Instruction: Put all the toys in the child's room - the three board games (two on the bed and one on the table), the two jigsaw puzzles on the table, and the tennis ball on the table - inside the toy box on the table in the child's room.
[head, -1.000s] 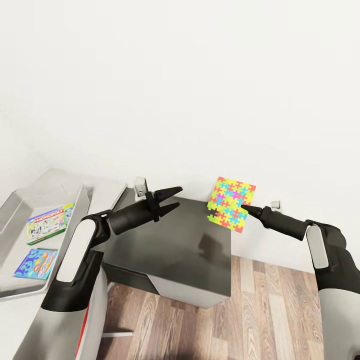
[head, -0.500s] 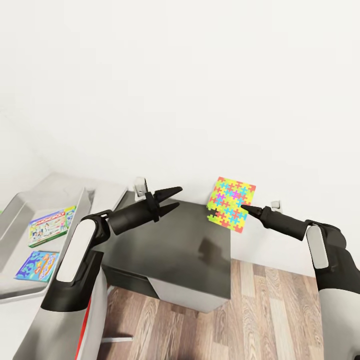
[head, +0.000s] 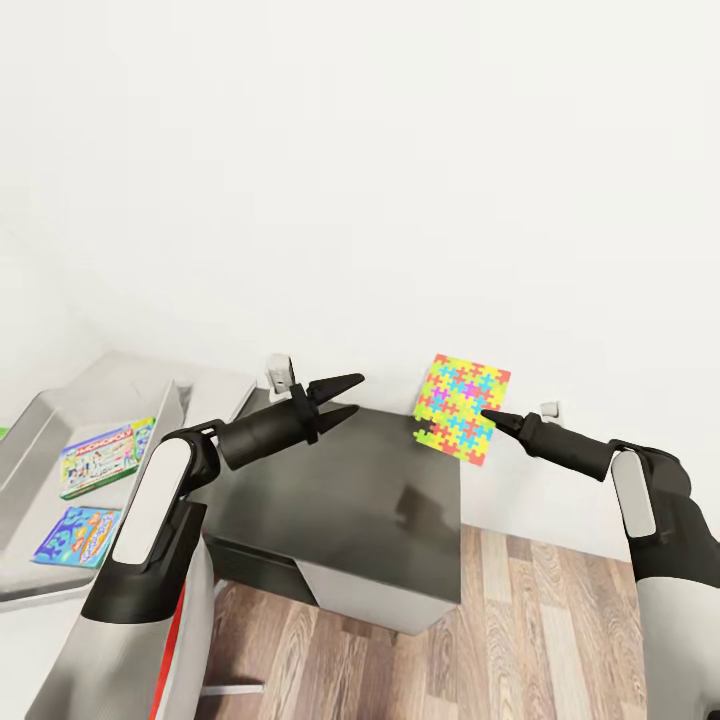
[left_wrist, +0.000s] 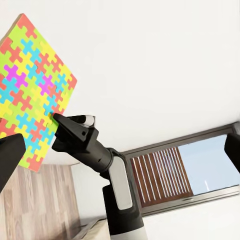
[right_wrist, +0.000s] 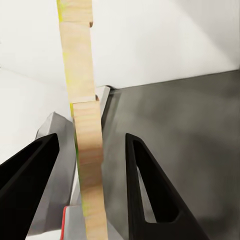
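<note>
Puzzle sheet (head: 462, 408), thin, flat, multicoloured interlocking pieces, pinched upright in right jaws

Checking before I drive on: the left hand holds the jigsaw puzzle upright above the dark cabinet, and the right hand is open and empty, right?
No, the sides are swapped. The head view shows the right hand holding the jigsaw puzzle upright above the dark cabinet; the left hand is open and empty.
</note>
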